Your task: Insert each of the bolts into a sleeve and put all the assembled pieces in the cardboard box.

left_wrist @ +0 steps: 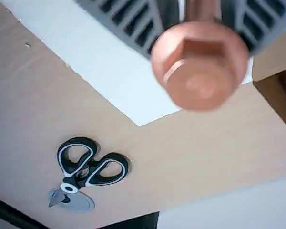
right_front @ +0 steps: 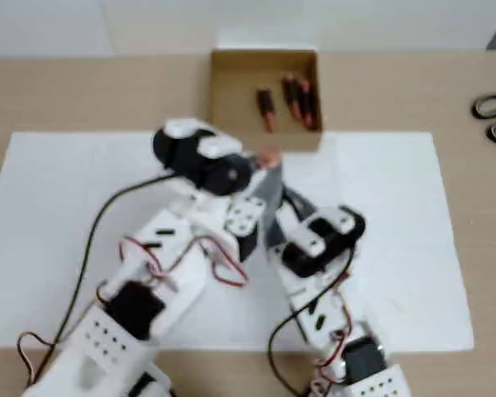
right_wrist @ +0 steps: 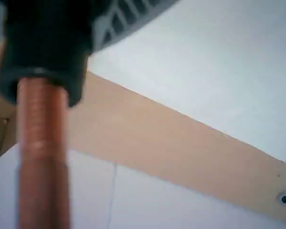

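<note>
Bolt (left_wrist: pixel 200 67) sits clamped by its shank in the left jaws. Its copper shank runs into the black sleeve (right_wrist: pixel 43 52), which the right jaws grip. Both hang over the white sheet (right_front: pixel 397 215), near the cardboard box (right_front: pixel 223 99) holding three assembled pieces (right_front: pixel 302 101).

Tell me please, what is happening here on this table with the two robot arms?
The left gripper holds a copper-coloured metal bolt by its shaft. The right gripper holds a black cylindrical sleeve, and the bolt's threaded shaft enters the sleeve's opening. They meet above the white sheet, just in front of the brown cardboard box, where a few assembled pieces already lie.
</note>
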You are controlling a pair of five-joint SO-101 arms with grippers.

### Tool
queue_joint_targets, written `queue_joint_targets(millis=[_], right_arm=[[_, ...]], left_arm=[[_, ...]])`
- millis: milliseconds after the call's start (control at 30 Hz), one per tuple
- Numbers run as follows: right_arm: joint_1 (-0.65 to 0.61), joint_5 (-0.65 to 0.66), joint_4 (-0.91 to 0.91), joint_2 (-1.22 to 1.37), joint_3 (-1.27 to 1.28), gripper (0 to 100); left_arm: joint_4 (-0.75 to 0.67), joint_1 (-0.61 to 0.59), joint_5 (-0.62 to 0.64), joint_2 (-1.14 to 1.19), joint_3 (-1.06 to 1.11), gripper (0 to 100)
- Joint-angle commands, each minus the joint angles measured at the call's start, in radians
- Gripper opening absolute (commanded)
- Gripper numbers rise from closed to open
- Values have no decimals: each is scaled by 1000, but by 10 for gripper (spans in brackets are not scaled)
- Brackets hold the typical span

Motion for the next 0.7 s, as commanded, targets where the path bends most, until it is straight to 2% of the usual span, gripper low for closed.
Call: queue_joint_targets(millis=[0, 167, 400, 600, 667], right_arm=[[1, 8, -25, -13, -5, 3], [-1, 123, -96, -13, -2, 3], [-1, 166, -120, -13, -3, 3], [-1, 166, -120, -13, -3, 3], [2, 164, -120, -13, 3, 3]], left_arm=[[94, 11, -2, -23, -7, 7], [267, 17, -25, 21, -64, 33], [411, 17, -35, 92, -185, 236], [468, 9, -35, 92, -277, 250], [505, -35, -37, 61, -315, 250]])
